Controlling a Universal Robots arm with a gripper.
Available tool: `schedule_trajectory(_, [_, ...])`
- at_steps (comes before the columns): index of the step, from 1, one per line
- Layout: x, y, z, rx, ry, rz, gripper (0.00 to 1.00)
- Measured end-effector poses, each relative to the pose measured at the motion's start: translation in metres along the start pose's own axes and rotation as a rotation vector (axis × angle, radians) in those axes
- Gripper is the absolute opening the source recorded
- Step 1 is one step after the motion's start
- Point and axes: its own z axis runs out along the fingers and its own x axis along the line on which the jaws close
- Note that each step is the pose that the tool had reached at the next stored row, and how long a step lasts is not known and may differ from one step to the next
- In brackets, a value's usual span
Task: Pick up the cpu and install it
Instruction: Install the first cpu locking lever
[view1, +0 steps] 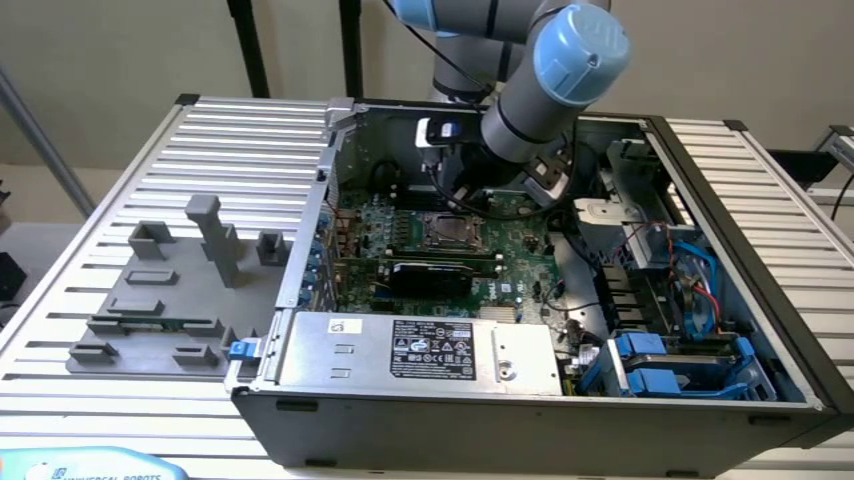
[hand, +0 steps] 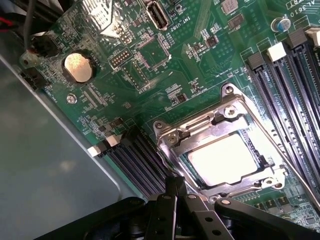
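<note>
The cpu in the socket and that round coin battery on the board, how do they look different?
The cpu is square with a pale silver top; the coin battery is round and more coppery. The cpu is the larger, and a metal socket frame surrounds it, while the coin battery sits in a dark round holder near the board's edge. Both are flat, shiny metal faces lying level on the green motherboard.

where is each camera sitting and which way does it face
Exterior view: off the arm, above and outside the open computer case, looking down into it; the arm reaches in over the motherboard.
Wrist view: on the wrist, looking down along the shut gripper at the cpu lying in its socket.
Shared: both show the motherboard and the socket.
</note>
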Motion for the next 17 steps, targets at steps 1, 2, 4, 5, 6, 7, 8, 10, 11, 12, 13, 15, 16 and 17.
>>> schedule_trajectory(1, [0.0, 0.0003, 0.0003, 0.0, -0.0003, -0.001, 0.11])
schedule_trajectory(2, [0.0002, 0.0005, 0.0003, 0.0002, -0.0007, -0.001, 0.11])
schedule_trajectory(4, [0.0001, 0.001, 0.0009, 0.0002, -0.0008, -0.002, 0.11])
schedule_trajectory(5, [0.0001, 0.001, 0.001, 0.0002, -0.0009, -0.002, 0.11])
schedule_trajectory(6, [0.0001, 0.001, 0.001, 0.0002, -0.0011, -0.002, 0.11])
schedule_trajectory(7, [0.0001, 0.001, 0.001, 0.0002, -0.0012, -0.002, 0.11])
schedule_trajectory(8, [0.0001, 0.0011, 0.0011, 0.0002, -0.0011, -0.002, 0.11])
schedule_trajectory(10, [0.0001, 0.0011, 0.0011, 0.0003, -0.0009, -0.002, 0.11])
schedule_trajectory(11, [0.0001, 0.0011, 0.0011, 0.0002, -0.001, -0.002, 0.11])
schedule_trajectory(12, [0.0001, 0.0011, 0.0011, 0.0002, -0.0011, -0.002, 0.11])
schedule_trajectory(13, [0.0001, 0.0011, 0.0011, 0.0002, -0.001, -0.002, 0.11])
schedule_trajectory(15, [0.0001, 0.0012, 0.0011, 0.0002, -0.0011, -0.002, 0.11])
schedule_trajectory(16, [0.0002, 0.0014, 0.001, 0.0002, -0.0011, -0.002, 0.11])
schedule_trajectory(17, [0.0003, 0.0017, 0.0009, 0.0002, -0.0011, -0.002, 0.11])
